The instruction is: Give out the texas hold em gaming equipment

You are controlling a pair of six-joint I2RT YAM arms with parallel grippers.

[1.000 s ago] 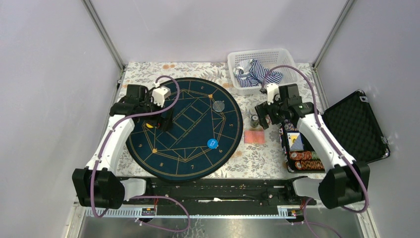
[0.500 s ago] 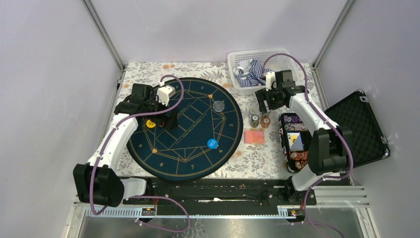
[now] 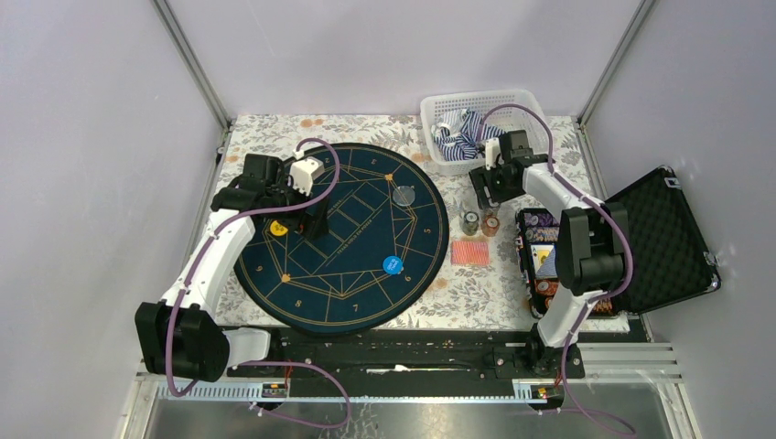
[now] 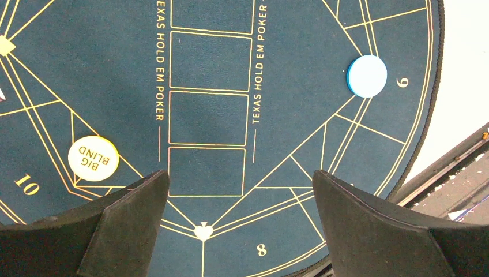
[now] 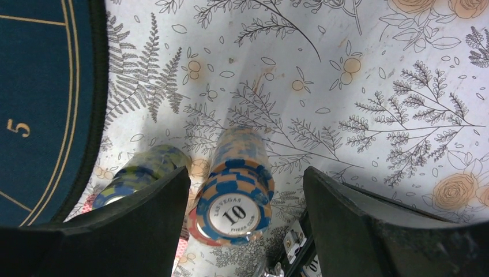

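Two short poker chip stacks stand on the floral cloth: an orange-and-blue "10" stack (image 5: 233,210) (image 3: 490,222) and a green-blue stack (image 5: 141,173) (image 3: 469,222). My right gripper (image 5: 247,173) (image 3: 486,195) hangs just behind them, open. The "10" stack sits between its fingers, close to the left one, with a gap on the right. Red-backed cards (image 3: 469,251) lie in front of the stacks. My left gripper (image 4: 239,176) (image 3: 311,218) hovers wide open over the mat (image 3: 339,302). A yellow "big blind" disc (image 4: 93,159) (image 3: 278,229), a blue disc (image 4: 367,75) (image 3: 393,264) and a grey disc (image 3: 404,194) lie on the mat.
A white basket (image 3: 439,108) of striped cloth stands right behind my right gripper. An open black case (image 3: 654,233) with more chips and cards lies at the right. The booth's frame posts and walls close in the back and sides.
My right arm has moved back toward the basket, coming down behind the two chip stacks. The left gripper has shifted slightly right over the mat.
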